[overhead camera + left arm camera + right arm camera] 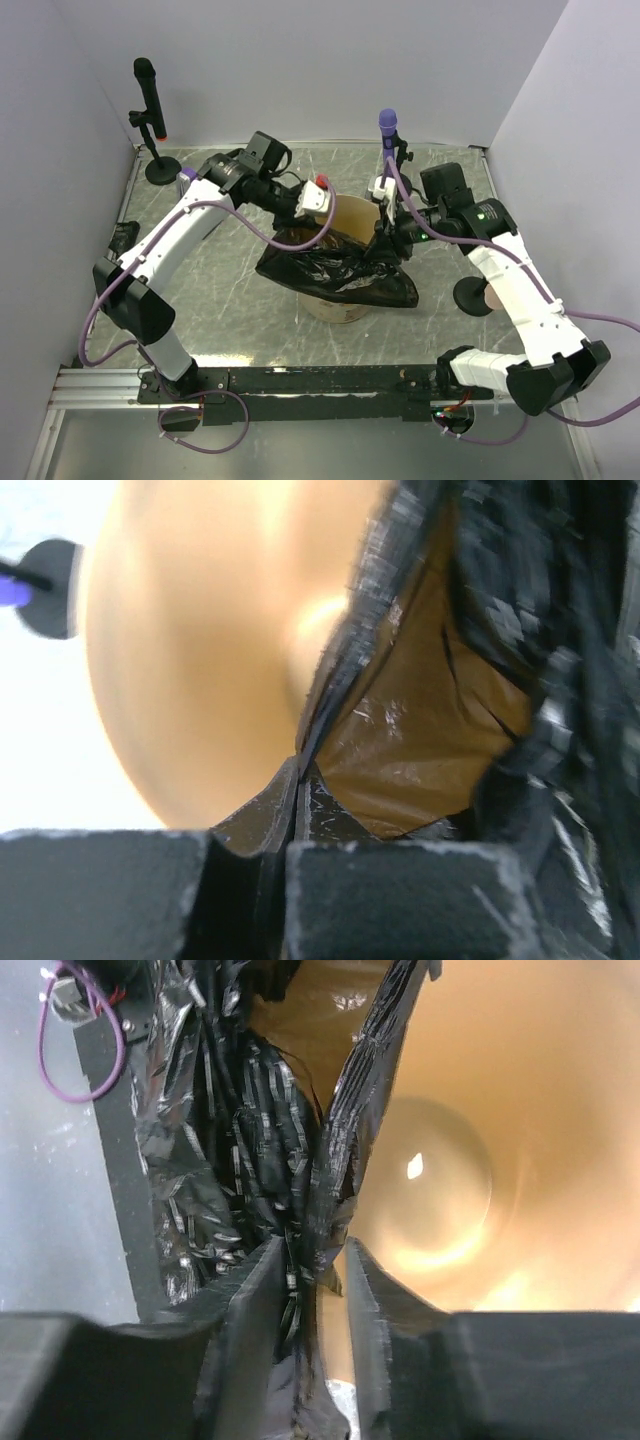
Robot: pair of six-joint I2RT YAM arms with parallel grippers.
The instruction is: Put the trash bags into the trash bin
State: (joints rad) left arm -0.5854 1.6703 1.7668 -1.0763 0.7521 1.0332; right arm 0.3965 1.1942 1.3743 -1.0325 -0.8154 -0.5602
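Trash bags [335, 272], glossy black crinkled film, hang bunched over the near rim of the tan trash bin [353, 214] at the middle of the table [230, 300], spilling down its outside wall. 2 arms meet above it. The left gripper [317, 224] pinches a thin edge of film at the bin's left rim, jaws nearly together. The right gripper [386, 238] is open around a thick twisted bunch at the right rim. The bin's inside wall shows pale.

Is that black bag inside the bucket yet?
Not fully: the trash bag drapes over the bin rim, mostly outside, held by the left hand.
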